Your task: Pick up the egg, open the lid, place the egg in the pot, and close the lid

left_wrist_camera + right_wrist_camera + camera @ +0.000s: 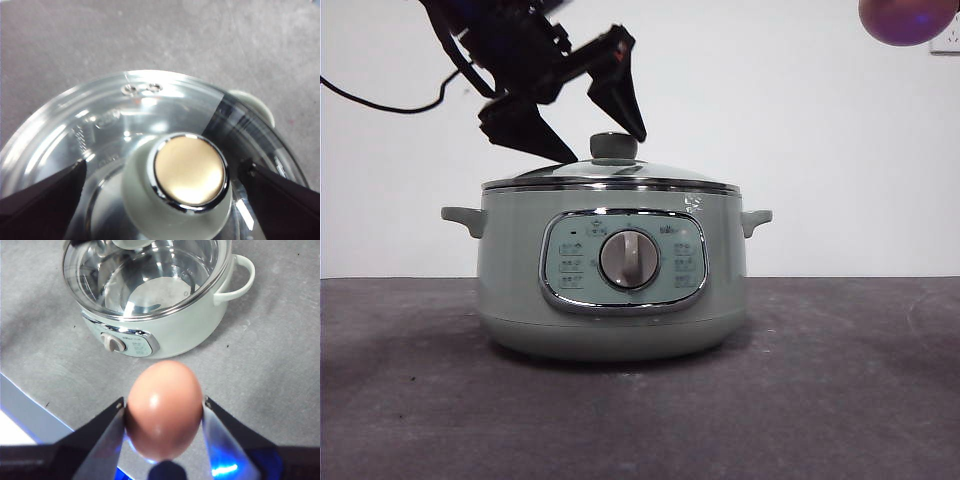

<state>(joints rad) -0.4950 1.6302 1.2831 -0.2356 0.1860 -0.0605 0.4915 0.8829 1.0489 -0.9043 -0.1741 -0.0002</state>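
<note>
- Grey table [860,400] under a plain white wall carries the pot [520,300], its dial panel facing the front camera.
- The lid [670,178] sits closed on the pot's rim.
- The left gripper [162,172] hangs over the lid with its jaws spread wide, one on each side of the knob [187,172], neither touching it.
- The right gripper [164,412] is held high above the table, jaws clamped on the egg [164,410], which sits between the fingertips.
- From the right wrist, the pot lies beyond the egg, well apart from it.
- In the front view the egg shows only as a blurred shape in the top corner.
</note>
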